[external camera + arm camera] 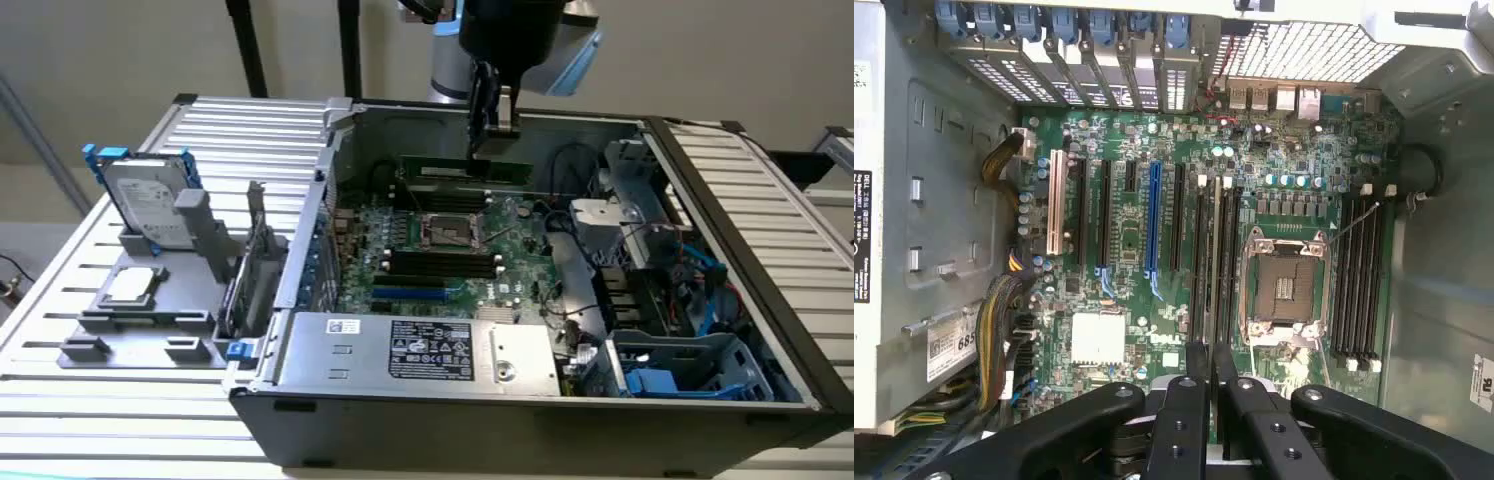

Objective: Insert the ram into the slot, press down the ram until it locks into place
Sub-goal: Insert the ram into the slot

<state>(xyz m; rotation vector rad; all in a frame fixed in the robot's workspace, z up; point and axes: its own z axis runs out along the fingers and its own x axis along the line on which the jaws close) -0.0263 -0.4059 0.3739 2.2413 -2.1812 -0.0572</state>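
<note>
Directly below the gripper point(1209, 380), jaws narrow on the ram point(461, 168), lies the slot point(1201, 260); long axes parallel, ram unseated.

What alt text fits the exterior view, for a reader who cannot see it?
A black robot gripper holds a long, thin green ram stick raised above the memory slots of a large green motherboard, inside an open grey metal computer case. At the exterior view's left, a silver hard drive stands upright in a grey plastic rack.
</note>
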